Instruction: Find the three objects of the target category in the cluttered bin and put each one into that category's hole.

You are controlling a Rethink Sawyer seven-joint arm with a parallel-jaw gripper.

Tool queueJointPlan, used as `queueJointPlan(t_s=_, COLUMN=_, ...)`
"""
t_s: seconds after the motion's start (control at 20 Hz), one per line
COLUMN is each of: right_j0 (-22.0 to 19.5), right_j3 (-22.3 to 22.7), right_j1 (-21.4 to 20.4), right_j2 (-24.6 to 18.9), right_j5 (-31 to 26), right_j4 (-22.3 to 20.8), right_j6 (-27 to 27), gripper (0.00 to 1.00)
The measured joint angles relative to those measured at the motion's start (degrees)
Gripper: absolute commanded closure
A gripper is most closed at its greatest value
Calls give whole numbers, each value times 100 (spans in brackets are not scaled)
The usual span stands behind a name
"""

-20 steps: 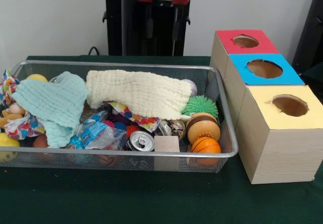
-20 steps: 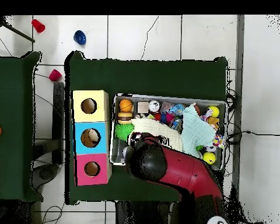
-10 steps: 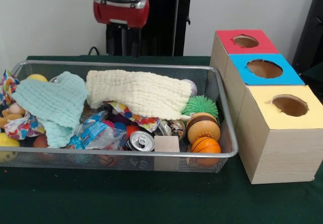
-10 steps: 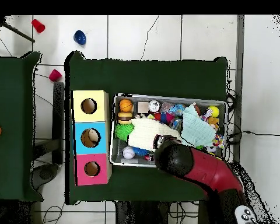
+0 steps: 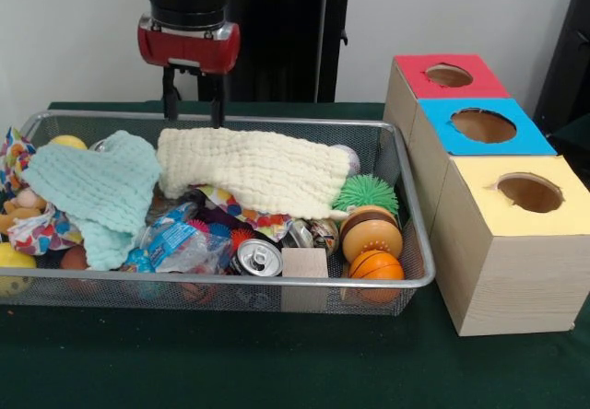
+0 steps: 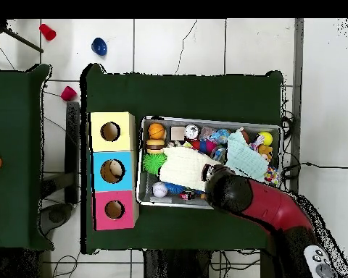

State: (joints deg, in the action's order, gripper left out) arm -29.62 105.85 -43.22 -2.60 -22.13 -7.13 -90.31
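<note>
Subject: one tan plush point(image 5: 18, 208) shows at the bin's point(image 5: 304, 120) far-left end in the front view, half buried between the mint cloth point(image 5: 92, 188) and a patterned cloth. I cannot tell its long axis. I cannot make out the other two plush toys; I judge they may lie under the cloths.

Gripper point(image 5: 194, 105): it hangs above the bin's inside, over the left end of the cream cloth point(image 5: 249, 169). Its fingers point(image 5: 171, 96) stand apart with nothing between them.

Governing relation: the plush lies to the left of the gripper, nearer the camera and lower. The blue box's hole point(image 5: 483, 125) lies well to the right, outside the bin. I judge the reach must go left first, and the carry must then cross the bin's whole length.
</note>
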Motion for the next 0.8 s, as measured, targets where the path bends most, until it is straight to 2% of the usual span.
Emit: queueJointPlan(t_s=0.8, right_j0=93, right_j3=-540, right_j1=55, right_j2=-165, right_j5=-1, right_j4=-25, right_j6=0, gripper=0)
